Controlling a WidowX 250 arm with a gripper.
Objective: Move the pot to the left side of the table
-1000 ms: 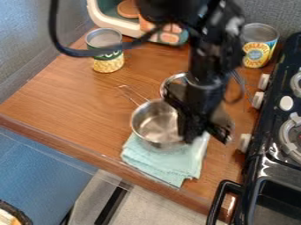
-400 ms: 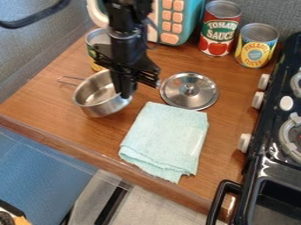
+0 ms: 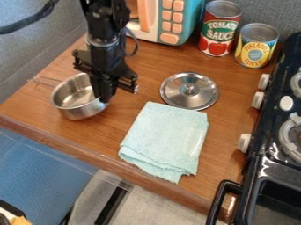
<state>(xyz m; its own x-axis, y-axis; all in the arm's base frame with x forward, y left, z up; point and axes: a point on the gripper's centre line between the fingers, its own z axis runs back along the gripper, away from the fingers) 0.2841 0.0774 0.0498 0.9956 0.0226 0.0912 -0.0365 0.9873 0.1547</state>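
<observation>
My gripper hangs over the left part of the wooden table, its fingers shut on the right rim of the pot. The small steel pot stands upright on the left side of the table, to the left of the cloth. Its wire handle points to the upper left, and part of its right wall is hidden behind the fingers.
A folded light-green cloth lies at the table's middle front, with a steel lid behind it. Two cans, a red one and a yellow one, stand at the back right near a toy microwave. A black stove borders the right.
The pot has moved left off the cloth with my gripper at its rim. The arm has shifted left too, uncovering the lid and the red can.
</observation>
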